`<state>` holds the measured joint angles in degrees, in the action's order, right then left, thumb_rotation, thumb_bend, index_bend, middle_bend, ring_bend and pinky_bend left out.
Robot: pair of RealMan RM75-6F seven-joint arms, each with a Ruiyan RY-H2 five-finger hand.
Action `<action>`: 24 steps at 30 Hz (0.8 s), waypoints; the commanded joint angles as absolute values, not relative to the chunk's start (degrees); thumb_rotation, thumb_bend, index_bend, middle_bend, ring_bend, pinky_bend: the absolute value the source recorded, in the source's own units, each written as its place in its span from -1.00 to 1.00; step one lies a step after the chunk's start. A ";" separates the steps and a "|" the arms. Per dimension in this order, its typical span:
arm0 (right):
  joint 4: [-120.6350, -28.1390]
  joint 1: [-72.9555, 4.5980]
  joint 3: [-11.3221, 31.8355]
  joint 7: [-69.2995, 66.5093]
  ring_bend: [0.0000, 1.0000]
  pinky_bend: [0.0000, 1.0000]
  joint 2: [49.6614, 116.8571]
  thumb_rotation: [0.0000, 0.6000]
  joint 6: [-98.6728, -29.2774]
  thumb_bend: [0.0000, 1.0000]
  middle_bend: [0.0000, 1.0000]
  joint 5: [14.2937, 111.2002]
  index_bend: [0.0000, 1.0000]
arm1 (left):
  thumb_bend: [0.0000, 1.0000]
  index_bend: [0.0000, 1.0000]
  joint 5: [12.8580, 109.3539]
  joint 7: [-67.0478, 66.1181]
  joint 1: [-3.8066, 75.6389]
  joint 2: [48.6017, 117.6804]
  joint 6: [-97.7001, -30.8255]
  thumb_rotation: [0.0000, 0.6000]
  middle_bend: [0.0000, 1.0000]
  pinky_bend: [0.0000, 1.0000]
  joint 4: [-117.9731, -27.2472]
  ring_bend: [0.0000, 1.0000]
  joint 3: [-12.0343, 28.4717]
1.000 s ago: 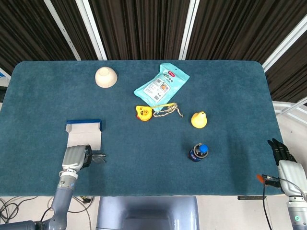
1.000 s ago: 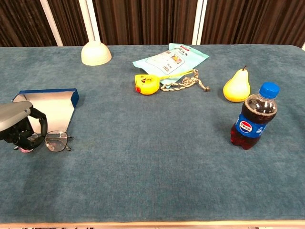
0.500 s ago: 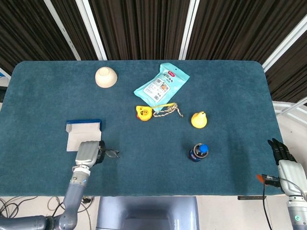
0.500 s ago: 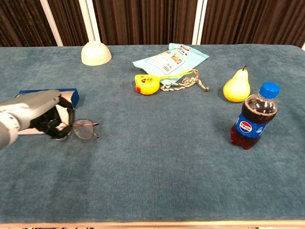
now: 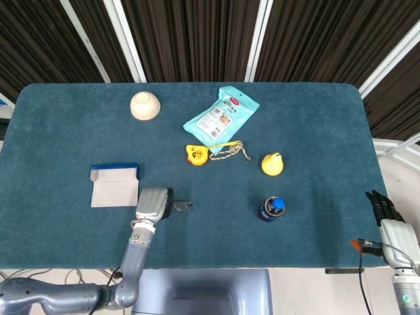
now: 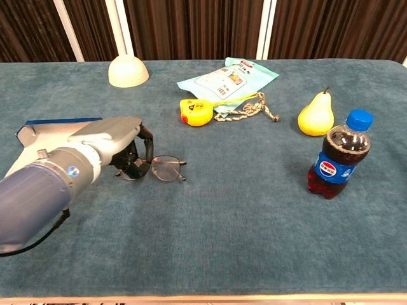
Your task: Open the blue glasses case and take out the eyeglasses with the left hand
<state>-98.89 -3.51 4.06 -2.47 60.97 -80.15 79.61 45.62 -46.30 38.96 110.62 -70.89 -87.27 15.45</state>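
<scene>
The left hand (image 6: pixel 121 147) sits low over the near left part of the bench (image 5: pixel 315 138), its dark fingers (image 6: pixel 135 166) curled around one end of the eyeglasses (image 6: pixel 166 169), which stick out to the right just above or on the cloth; I cannot tell which. Just left of the hand lies the blue case (image 5: pixel 115 184), open, pale lining up. The right hand (image 5: pixel 387 210) rests off the near right corner, fingers straight and grasping nothing. Right of centre stands a cola bottle (image 6: pixel 337 155) with a blue cap. Beyond it sits a yellow pear (image 6: pixel 316 114). Mid-bench lie a yellow tape measure (image 6: pixel 195 112) and a braided cord (image 6: pixel 247 109), touching. Farther back rest a light blue packet (image 6: pixel 227 77) and an upturned cream bowl (image 6: pixel 128 70).
</scene>
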 commanded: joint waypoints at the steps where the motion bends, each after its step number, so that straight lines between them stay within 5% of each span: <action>1: -98.85 -3.53 4.06 -2.51 -1.00 -0.58 60.96 1.00 -80.15 -0.62 -1.00 79.62 -1.00 | -0.28 -0.12 45.69 -46.49 39.69 111.41 -71.27 1.00 1.00 1.00 -86.65 0.97 15.91; 5: -98.88 -3.51 4.03 -2.48 -1.00 -0.58 60.95 1.00 -80.21 -0.62 -1.00 79.73 -1.00 | -0.52 -0.32 46.03 -46.63 39.64 110.93 -71.85 1.00 1.00 1.00 -86.93 0.94 15.46; 10: -98.79 -3.45 3.95 -2.36 -1.00 -0.58 60.93 1.00 -80.37 -0.62 -1.00 79.92 -1.00 | -0.57 -0.39 47.47 -44.84 38.01 107.24 -72.44 1.00 0.93 0.99 -90.12 0.77 14.22; 13: -98.64 -3.41 4.00 -2.27 -1.00 -0.58 60.94 1.00 -80.55 -0.62 -1.00 79.98 -1.00 | -0.57 -0.45 50.48 -41.71 35.86 102.80 -73.02 1.00 0.58 0.77 -93.82 0.44 12.44; 19: -98.22 -3.36 3.90 -1.24 -1.00 -0.58 61.25 1.00 -81.12 -0.62 -1.00 80.55 -1.00 | -0.58 -0.94 63.09 -31.37 29.23 87.91 -74.47 1.00 -0.54 -0.15 -101.49 -0.55 4.24; 22: -97.57 -3.36 3.83 -0.06 -1.00 -0.58 61.46 1.00 -81.67 -0.63 -1.00 81.18 -1.00 | -0.62 -1.00 69.89 -27.03 26.84 81.98 -75.61 1.00 -0.92 -0.51 -101.16 -0.87 0.17; 24: -96.83 -3.39 3.73 1.31 -1.00 -0.58 61.78 1.00 -82.22 -0.63 -1.00 81.95 -1.00 | -0.64 -1.00 74.92 -24.44 24.83 77.77 -77.44 1.00 -0.98 -0.60 -99.92 -0.93 -3.09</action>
<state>-97.38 -3.37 3.81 0.44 61.53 -81.78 81.38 67.20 -29.96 28.91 84.97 -74.93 -99.62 2.70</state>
